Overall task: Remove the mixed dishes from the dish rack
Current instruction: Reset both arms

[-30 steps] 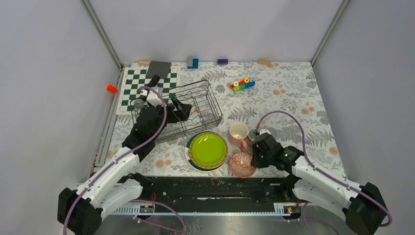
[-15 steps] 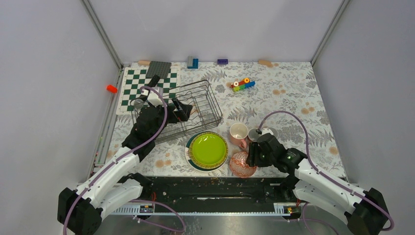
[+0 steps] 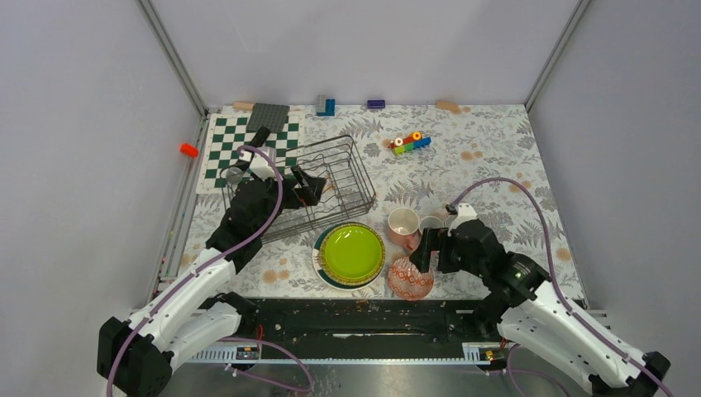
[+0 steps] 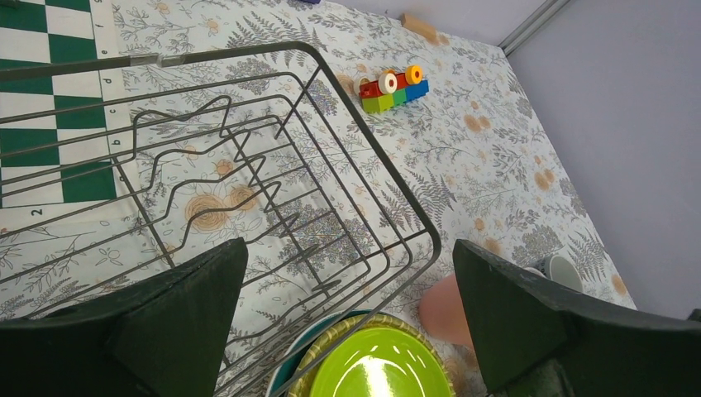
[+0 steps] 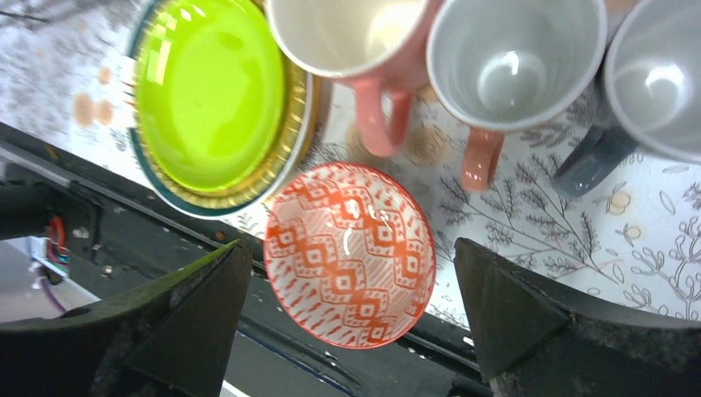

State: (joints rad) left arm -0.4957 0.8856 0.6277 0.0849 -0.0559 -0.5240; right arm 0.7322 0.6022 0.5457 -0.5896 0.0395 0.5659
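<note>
The black wire dish rack stands empty, and its bare dividers fill the left wrist view. My left gripper hangs open over the rack's middle. A lime-green plate tops the stack of plates in front of the rack. To the right of the stack stand a pink cup and a second cup with a pink handle. The red-patterned bowl sits at the table's near edge. My right gripper is open above it, holding nothing.
A grey cup with a dark handle stands right of the pink ones. The green-and-white chequered board lies behind the rack. Coloured toy bricks lie mid-table, and more bricks line the back edge. The black rail runs along the near edge.
My right gripper's jaws have spread from nearly shut to wide open, and its arm has risen and drawn back. The bowl stays on the table. The left arm has not moved.
</note>
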